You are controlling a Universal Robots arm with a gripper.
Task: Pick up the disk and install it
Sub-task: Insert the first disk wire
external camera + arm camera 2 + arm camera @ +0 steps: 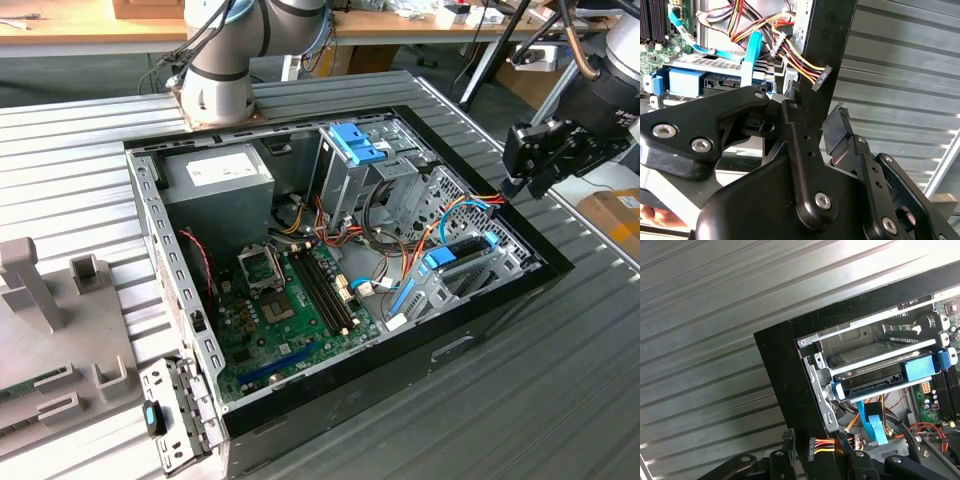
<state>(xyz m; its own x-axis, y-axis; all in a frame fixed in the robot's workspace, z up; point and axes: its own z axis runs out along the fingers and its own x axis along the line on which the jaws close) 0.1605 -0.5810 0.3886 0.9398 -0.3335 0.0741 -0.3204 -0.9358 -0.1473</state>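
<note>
Claw (524, 168) hangs open, empty, just outside the case (400, 372); disk (463, 252) lies inside it.

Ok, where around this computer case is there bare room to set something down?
Bare ribbed table lies along the case's near wall and on the gripper's side, at the exterior view's right. At the exterior view's left the grey fixture takes the room. Inside, cables crowd around the disk.
</note>
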